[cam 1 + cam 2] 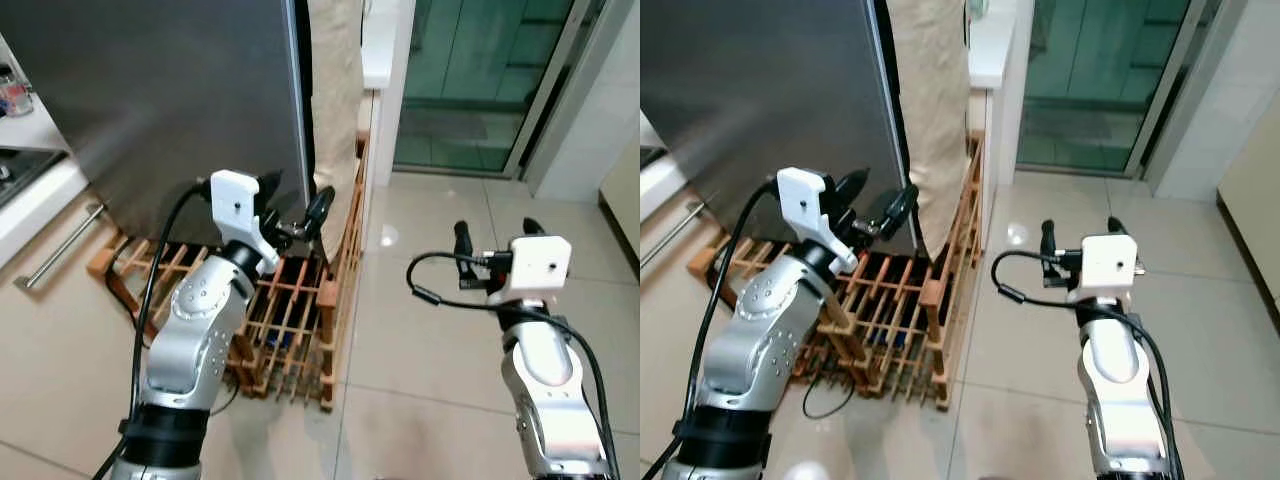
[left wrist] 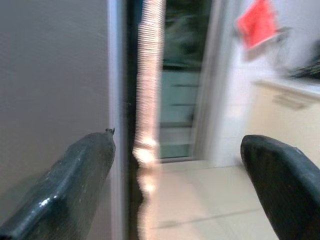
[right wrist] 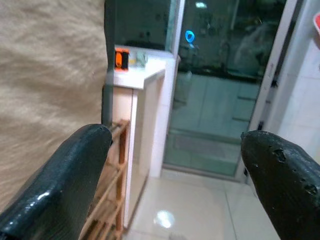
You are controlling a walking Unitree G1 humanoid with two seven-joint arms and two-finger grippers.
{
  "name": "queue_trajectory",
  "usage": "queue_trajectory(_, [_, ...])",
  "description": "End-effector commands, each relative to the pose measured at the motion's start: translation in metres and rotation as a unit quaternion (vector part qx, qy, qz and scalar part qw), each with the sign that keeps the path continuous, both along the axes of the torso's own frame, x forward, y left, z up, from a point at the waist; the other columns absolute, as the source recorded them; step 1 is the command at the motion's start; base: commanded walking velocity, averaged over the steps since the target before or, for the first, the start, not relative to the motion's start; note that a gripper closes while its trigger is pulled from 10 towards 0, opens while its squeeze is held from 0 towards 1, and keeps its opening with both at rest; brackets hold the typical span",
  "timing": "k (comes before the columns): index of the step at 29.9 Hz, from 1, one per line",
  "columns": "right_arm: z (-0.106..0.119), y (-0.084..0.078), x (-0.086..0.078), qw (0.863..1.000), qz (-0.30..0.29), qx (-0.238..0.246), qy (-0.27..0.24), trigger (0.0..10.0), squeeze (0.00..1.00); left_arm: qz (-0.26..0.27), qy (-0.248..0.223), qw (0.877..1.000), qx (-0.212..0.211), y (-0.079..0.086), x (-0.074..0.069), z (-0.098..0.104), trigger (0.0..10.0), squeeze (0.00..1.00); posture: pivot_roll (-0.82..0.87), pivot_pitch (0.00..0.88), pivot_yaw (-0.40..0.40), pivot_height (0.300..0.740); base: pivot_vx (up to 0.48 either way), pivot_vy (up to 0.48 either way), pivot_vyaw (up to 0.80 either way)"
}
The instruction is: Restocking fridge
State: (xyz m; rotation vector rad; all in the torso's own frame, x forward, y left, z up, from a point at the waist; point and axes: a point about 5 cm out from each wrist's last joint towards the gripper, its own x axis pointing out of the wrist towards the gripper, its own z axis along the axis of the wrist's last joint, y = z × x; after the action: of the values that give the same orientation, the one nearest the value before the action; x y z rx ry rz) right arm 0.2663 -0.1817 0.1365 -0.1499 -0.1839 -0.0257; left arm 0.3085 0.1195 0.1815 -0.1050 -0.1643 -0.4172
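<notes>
While no writing is legible, the fridge door (image 1: pixel 170 90) stands upright and closed; the left gripper (image 1: pixel 296 212), fingers spread, straddles its right edge above the wooden rack (image 1: pixel 290 320). The right gripper (image 1: pixel 492 243) hovers open.

Fridge corner ahead of the left jaws, open floor ahead of the right jaws.

The left gripper (image 1: pixel 295 215) sits at the fridge (image 1: pixel 160 100) door's right edge, jaws spread, one finger before the door face and the other past the edge. Below these jaws a wooden rack (image 1: pixel 290 310) stands on the floor (image 1: pixel 430 350) against the fridge's foot. Behind the edge hangs a cloth (image 1: pixel 335 90). Far left of the jaws runs a table (image 1: pixel 30 190). The right gripper (image 1: pixel 495 235) hangs well apart over the floor, jaws spread, with a glass door (image 1: pixel 480 80) beyond.
</notes>
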Motion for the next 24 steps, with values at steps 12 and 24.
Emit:
queue_trajectory(12, [0.008, -0.013, -0.043, 0.999, -0.033, 0.014, -0.022, 10.0, 0.00, 0.088, 0.022, 0.996, 0.016, 0.067, -0.050, -0.029, 10.0, 0.00, -0.17, 0.000, 0.084, 0.740, 0.000, 0.000, 0.00])
queue_trajectory(24, [0.001, -0.028, -0.058, 0.998, -0.063, -0.007, -0.002, 10.0, 0.00, 0.117, -0.008, 0.993, 0.009, 0.057, -0.068, -0.016, 10.0, 0.00, -0.15, 0.005, 0.047, 0.740, 0.140, 0.000, 0.00])
